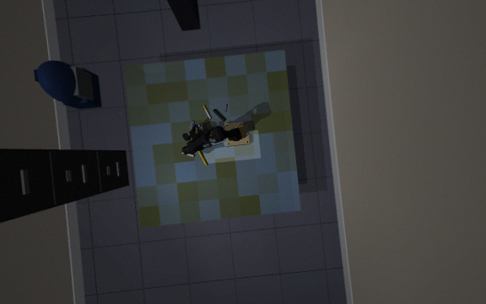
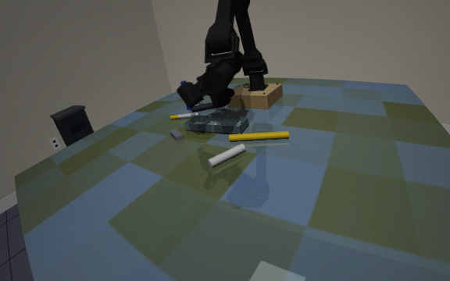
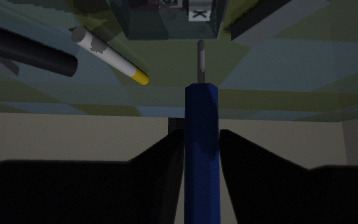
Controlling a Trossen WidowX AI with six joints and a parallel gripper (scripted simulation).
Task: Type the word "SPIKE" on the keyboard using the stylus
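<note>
My gripper (image 2: pixel 191 95) (image 3: pixel 201 137) is shut on the blue stylus (image 2: pixel 183 83) (image 3: pixel 201 170). Its thin grey tip points up the wrist view, just short of the keyboard's edge in that view. The keyboard (image 2: pixel 217 126) (image 3: pixel 172 32) is a dark, translucent block. The K key (image 3: pixel 200 13) shows beyond the tip, with the S key (image 3: pixel 171 2) to its left, cut by the frame's top. The tip looks clear of the keys. Most keys are outside the wrist view, and the arm covers the keyboard in the top view.
A white-and-yellow stick (image 1: pixel 207 111) (image 2: pixel 186 115) (image 3: pixel 112 57) and a black cylinder (image 1: pixel 219 115) (image 3: pixel 55 60) lie near the keyboard. A yellow cylinder (image 1: pixel 203 159) (image 2: pixel 258 136), a white cylinder (image 2: pixel 226 155) and a grey block (image 2: pixel 176 135) lie on its other side.
</note>
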